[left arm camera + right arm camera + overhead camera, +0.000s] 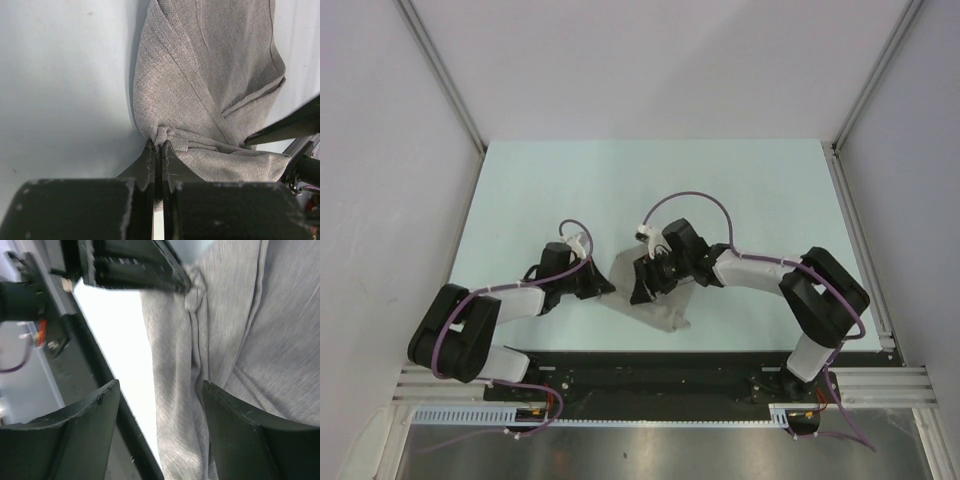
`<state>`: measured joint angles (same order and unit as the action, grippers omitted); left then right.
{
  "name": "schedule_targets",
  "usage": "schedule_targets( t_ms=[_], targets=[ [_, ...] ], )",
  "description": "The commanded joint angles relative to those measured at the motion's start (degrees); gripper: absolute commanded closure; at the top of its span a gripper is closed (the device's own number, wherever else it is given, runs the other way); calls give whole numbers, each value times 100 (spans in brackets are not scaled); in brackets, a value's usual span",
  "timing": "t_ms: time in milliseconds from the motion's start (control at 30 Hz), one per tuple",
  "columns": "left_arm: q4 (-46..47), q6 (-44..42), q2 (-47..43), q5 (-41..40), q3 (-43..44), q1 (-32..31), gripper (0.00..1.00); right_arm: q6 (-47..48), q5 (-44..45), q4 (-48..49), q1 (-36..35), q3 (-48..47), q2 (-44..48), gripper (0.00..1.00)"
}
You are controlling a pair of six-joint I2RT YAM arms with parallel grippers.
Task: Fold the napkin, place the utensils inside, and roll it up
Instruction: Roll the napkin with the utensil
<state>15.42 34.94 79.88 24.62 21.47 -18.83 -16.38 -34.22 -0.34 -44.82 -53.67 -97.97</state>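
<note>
Napkin [665, 312] sits crumpled toward the near edge of the table [740, 190], middle of the scene, right between your two arms. Your left gripper [158, 149] has its jaws pinched tight on a bunched corner of the cloth, and the fabric fans away from that pinch in loose diagonal creases. Your right gripper [161, 385] hangs with jaws wide apart, straddling a rumpled edge of the cloth, nothing clamped.

Progress, as I judge it: late, the roll is under way. The cloth is gathered and wrinkled, but the fold itself is already done. No utensils show in any view, so I can't say where they are; the roll has begun. Expect to roll the cloth up the rest of the way.
</note>
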Motion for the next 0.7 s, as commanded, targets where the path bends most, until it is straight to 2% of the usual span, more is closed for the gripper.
schedule_targets(
  t_ms=[0, 67, 100, 200, 533, 667],
  targets=[
    [-188, -84, 133, -142, 199, 20, 100, 697, 2088, -872, -720, -416, 253, 28],
    [-206, -92, 142, -151, 208, 20, 100, 838, 2838, -775, -1142, -408, 235, 27],
    [-197, -101, 142, -151, 208, 20, 100, 899, 3503, -609, -1265, -373, 244, 27],
    [-215, -93, 169, -151, 208, 20, 100, 1093, 4281, -153, -1652, -171, 314, 26],
    [-268, -110, 107, -177, 243, 20, 100, 1199, 4072, -28, -1829, 5, 138, 27],
    [-259, -110, 125, -186, 243, 20, 100, 1225, 4685, 192, -2092, 102, 287, 27]
  ],
)
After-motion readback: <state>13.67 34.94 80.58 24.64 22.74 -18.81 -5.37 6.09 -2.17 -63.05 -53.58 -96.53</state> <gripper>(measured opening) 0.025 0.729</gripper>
